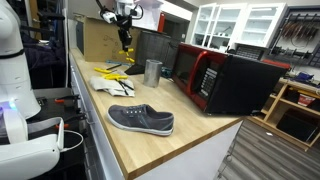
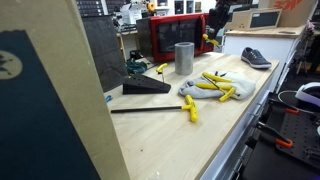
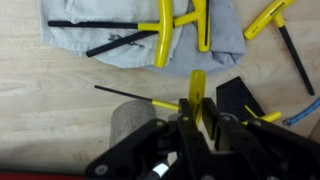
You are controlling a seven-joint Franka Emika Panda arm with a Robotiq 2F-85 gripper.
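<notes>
A: The pincer (image 3: pixel 198 124) is clamped on a yellow-handled T-key (image 3: pixel 197 86), held in the air above the bench (image 1: pixel 190 125), well clear of the wood

B: The smart play, I'd say: a firm squeeze on that handle, wrist level, no swinging. The metal cup (image 1: pixel 152 70) stands close by and could tip at a knock

A: Agreed. Watch the grey cloth (image 2: pixel 205 92) too, with more yellow keys (image 2: pixel 222 88) lying across it and a loose key (image 2: pixel 190 108) on bare wood beside it

B: The surface is pale, smooth wood, so anything dropped may slide. There's a red microwave (image 1: pixel 215 75) at the back, a grey shoe (image 1: pixel 141 119) near the front edge, and white cabinets (image 1: pixel 240 22) across the room
</notes>
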